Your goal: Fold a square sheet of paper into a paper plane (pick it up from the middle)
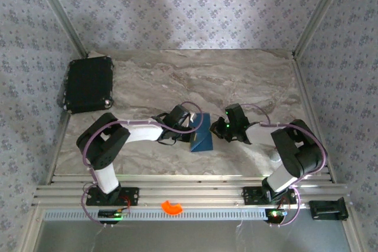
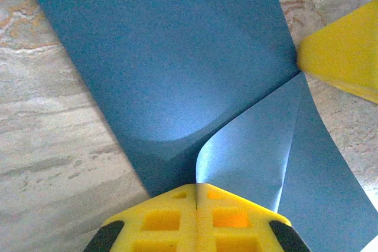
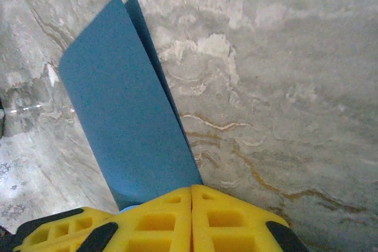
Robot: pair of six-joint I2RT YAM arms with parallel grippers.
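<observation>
While both arms reach inward over the marbled table (image 1: 248,81), the sheet of paper (image 1: 202,135) sits between their wrists, near the middle of the table and a little toward the near edge. It is dark blue and matte, and it is folded rather than flat.

From the left wrist, the left gripper (image 2: 196,192) has its yellow fingers (image 2: 159,219) pressed together with no gap between them, and the paper's edge runs straight into the seam where they meet. A paler flap of the sheet curls up from that pinch, with a sharp crease running away to the right. The broader part of the sheet spreads away from the fingers over the table, and a soft bend shows across it. At the right edge of this view a yellow finger of the other arm touches the paper where the crease ends.

From the right wrist, the right gripper (image 3: 192,193) is likewise closed, fingertip against fingertip, at the sheet's long side edge. Two layers of blue paper rise from there toward the upper left, lying close together and parting slightly at their far tips.

A black case (image 1: 88,84) rests at the far left corner of the table, well apart from the paper. An orange curved piece (image 1: 172,207) lies on the rail between the two arm bases.
</observation>
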